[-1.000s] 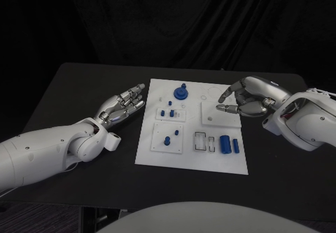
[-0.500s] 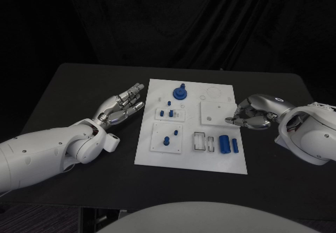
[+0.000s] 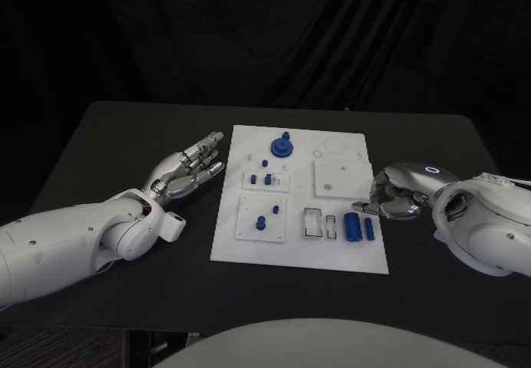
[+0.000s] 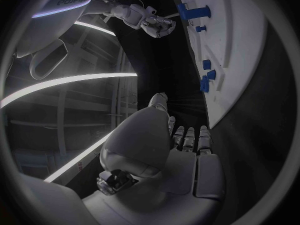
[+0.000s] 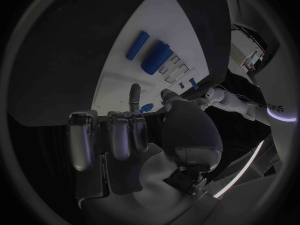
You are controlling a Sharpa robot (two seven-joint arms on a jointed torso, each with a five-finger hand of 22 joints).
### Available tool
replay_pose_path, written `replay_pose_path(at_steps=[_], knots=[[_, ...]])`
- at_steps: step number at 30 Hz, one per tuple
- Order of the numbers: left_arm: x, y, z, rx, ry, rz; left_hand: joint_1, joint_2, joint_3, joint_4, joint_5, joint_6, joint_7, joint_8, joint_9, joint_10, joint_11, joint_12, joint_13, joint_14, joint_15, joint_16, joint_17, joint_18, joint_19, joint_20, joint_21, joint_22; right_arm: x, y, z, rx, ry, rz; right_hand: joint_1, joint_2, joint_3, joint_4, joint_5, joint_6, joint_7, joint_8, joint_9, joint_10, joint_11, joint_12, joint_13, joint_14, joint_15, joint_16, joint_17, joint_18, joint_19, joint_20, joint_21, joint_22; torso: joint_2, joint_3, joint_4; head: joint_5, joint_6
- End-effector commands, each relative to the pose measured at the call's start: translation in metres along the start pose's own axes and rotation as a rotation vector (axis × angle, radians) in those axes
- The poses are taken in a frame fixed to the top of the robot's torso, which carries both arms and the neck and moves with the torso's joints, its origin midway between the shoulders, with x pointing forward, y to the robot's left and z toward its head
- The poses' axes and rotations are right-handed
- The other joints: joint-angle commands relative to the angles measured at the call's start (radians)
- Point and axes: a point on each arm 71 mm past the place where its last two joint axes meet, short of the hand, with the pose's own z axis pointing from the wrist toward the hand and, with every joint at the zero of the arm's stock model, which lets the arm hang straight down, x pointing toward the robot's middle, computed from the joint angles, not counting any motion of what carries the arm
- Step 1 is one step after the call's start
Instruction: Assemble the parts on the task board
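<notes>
The white task board (image 3: pixel 298 253) lies mid-table. On it are a blue round part with a peg (image 3: pixel 283 146), small blue pegs (image 3: pixel 261 180), a blue piece (image 3: pixel 263 223) on a square plate, and two blue cylinders (image 3: pixel 354 227) lying by the right edge. My right hand (image 3: pixel 393 198) hovers at the board's right edge just behind the cylinders, fingers curled in, nothing visibly in them. Its wrist view shows the hand (image 5: pixel 137 135) with one finger stretched toward the board (image 5: pixel 119 80) and cylinders (image 5: pixel 156 59). My left hand (image 3: pixel 188 169) hovers open to the left of the board, fingers spread.
A raised white square plate (image 3: pixel 341 178) sits on the board near my right hand. Two empty rectangular slots (image 3: pixel 321 225) lie left of the cylinders. Black table (image 3: pixel 122 146) surrounds the board. The left wrist view shows the board edge (image 4: pixel 231 60) and the right hand (image 4: pixel 150 22) beyond.
My right hand has drawn back from over the square plate toward me, to the board's right edge by the cylinders. My left hand has stayed put.
</notes>
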Motion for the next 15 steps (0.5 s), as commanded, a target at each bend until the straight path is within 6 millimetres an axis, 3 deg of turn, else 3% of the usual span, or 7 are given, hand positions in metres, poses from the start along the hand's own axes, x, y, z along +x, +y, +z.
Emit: replay_pose_path(at_steps=[1, 6, 9, 11, 15], knots=[[0.0019, -0.0147, -0.0016, 0.21, 0.008, 0.001, 0.011, -0.001, 0.003, -0.001, 0.004, -0.028, -0.035, -0.006, -0.003, 0.001, 0.007, -0.001, -0.001, -0.003, 0.009, -0.007, -0.001, -0.006, -0.001, 0.009, -0.004, -0.001, 0.0044, -0.0002, -0.003, 0.049, 0.017, -0.046, -0.015, 0.002, 0.004, 0.002, 0.004, -0.009, 0.0, 0.004, 0.005, 0.104, -0.009, 0.002, 0.263, 0.101, -0.007, 0.002, 0.252, -0.007, 0.104, -0.007, 0.003, 0.263, 0.0, -0.0001, 0.0006, -0.003, 0.0], [0.0017, -0.0146, -0.0016, 0.208, 0.008, 0.002, 0.012, 0.0, 0.004, -0.001, 0.003, -0.099, -0.086, -0.012, -0.009, 0.0, -0.005, -0.001, -0.001, -0.003, 0.017, -0.007, -0.001, -0.01, 0.0, 0.013, -0.004, -0.002, 0.0086, 0.0028, -0.0045, 0.044, 0.024, -0.046, -0.019, -0.001, 0.002, 0.002, 0.004, -0.016, 0.001, 0.004, 0.012, 0.104, -0.009, 0.002, 0.263, 0.101, -0.008, 0.002, 0.252, -0.007, 0.104, -0.008, 0.003, 0.263, 0.0, -0.0003, 0.0007, -0.002, 0.0], [0.0014, -0.0145, -0.0017, 0.207, 0.007, 0.002, 0.012, 0.0, 0.004, -0.001, 0.003, -0.115, -0.103, -0.013, -0.011, 0.0, -0.006, -0.001, -0.001, -0.003, 0.019, -0.007, -0.001, -0.01, 0.0, 0.015, -0.004, -0.002, 0.0105, 0.0044, -0.0053, 0.04, 0.021, -0.051, -0.019, -0.001, 0.002, 0.002, 0.004, -0.017, 0.001, 0.004, 0.013, 0.104, -0.009, 0.002, 0.263, 0.101, -0.008, 0.001, 0.251, -0.007, 0.104, -0.008, 0.003, 0.263, 0.0, -0.0009, 0.0009, -0.003, 0.0], [0.0012, -0.0144, -0.0018, 0.207, 0.007, 0.003, 0.012, 0.001, 0.005, -0.001, 0.003, -0.132, -0.127, -0.015, -0.012, -0.001, -0.008, -0.002, -0.001, -0.003, 0.021, -0.007, -0.001, -0.011, 0.0, 0.016, -0.004, -0.002, 0.0115, 0.0054, -0.0057, 0.036, 0.019, -0.053, -0.019, -0.001, 0.003, 0.002, 0.004, -0.018, 0.001, 0.004, 0.013, 0.104, -0.009, 0.002, 0.263, 0.101, -0.008, 0.002, 0.251, -0.007, 0.104, -0.008, 0.003, 0.263, 0.001, -0.0005, -0.0002, -0.002, 0.0], [0.001, -0.0142, -0.0019, 0.206, 0.007, 0.002, 0.013, 0.001, 0.005, -0.002, 0.004, -0.138, -0.137, -0.015, -0.013, -0.001, -0.01, -0.002, -0.002, -0.003, 0.022, -0.007, -0.001, -0.011, 0.0, 0.017, -0.004, -0.002, 0.0133, 0.0078, -0.0054, 0.031, 0.022, -0.057, -0.019, 0.0, 0.003, 0.002, 0.005, -0.02, 0.002, 0.003, 0.015, 0.104, -0.008, 0.002, 0.263, 0.101, -0.008, 0.002, 0.252, -0.007, 0.104, -0.008, 0.003, 0.263, 0.0, -0.0012, -0.0006, -0.004, 0.0]])
